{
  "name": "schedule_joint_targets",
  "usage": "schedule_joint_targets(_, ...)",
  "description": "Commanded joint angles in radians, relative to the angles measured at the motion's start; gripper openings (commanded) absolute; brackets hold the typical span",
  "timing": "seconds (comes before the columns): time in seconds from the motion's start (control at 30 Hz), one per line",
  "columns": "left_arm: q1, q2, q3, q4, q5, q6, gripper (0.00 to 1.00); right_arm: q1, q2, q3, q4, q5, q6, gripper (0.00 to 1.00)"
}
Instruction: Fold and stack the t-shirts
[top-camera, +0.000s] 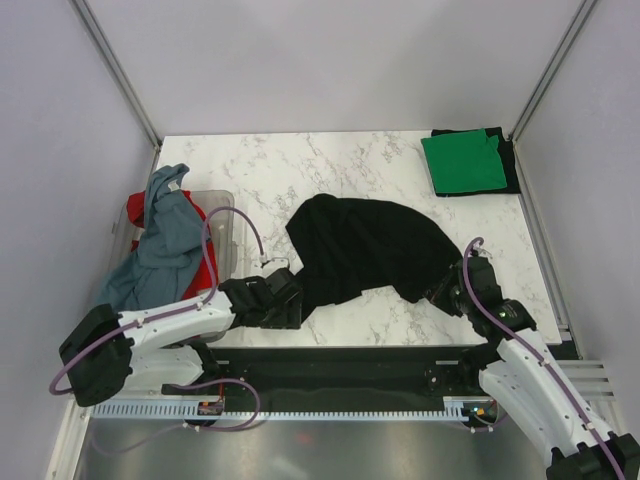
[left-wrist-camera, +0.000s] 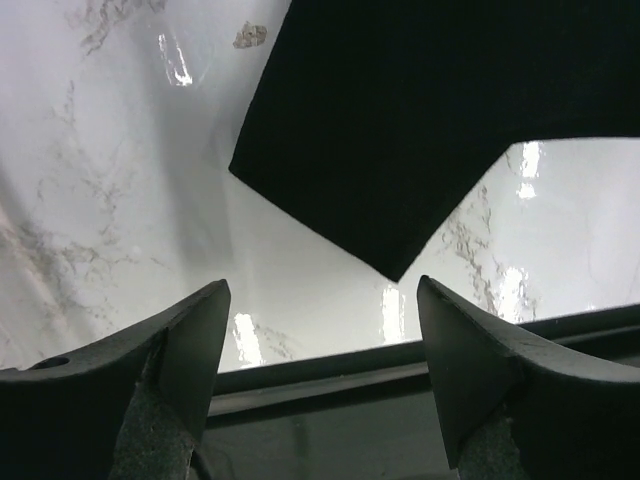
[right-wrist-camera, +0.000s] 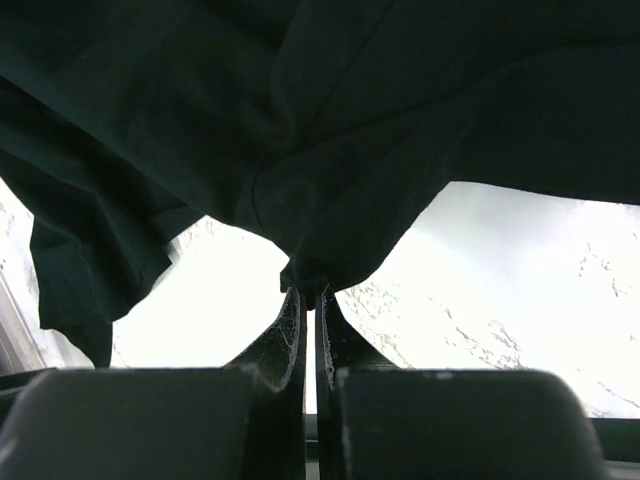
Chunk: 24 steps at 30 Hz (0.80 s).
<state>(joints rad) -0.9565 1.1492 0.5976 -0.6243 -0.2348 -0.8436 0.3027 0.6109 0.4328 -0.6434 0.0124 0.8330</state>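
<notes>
**Bin loaded at left, black t-shirt pinched at right**

The translucent bin (top-camera: 228, 205) at the left edge of the tabletop (top-camera: 300, 170) is filled by a red t-shirt (top-camera: 208, 265), with a grey-blue t-shirt (top-camera: 160, 240) draped over it. At the far right corner a folded green t-shirt (top-camera: 460, 162) is stacked on a folded dark t-shirt (top-camera: 508, 170). The black t-shirt (top-camera: 365, 245) is spread mid-tabletop. The left arm (top-camera: 180, 320) is stretched low, its jaws open and empty just beside the shirt's near-left corner. The right arm (top-camera: 530, 360) is reached in from the near right, its jaws closed on the shirt's near-right edge.
</notes>
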Motion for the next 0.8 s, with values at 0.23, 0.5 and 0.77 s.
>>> schedule_joint_targets(0.23,0.048,0.133,-0.022,0.224,0.023,-0.064,0.77,-0.002,-0.011,-0.016,0.034,0.012,-0.017,0.0)
schedule_joint_targets(0.5,0.05,0.225,-0.019,0.285,0.083,-0.06,0.48,-0.002,0.004,-0.012,0.034,0.031,-0.026,0.0)
schedule_joint_targets(0.77,0.05,0.221,0.002,0.284,0.101,-0.031,0.02,-0.004,0.007,0.006,0.027,0.034,-0.035,0.0)
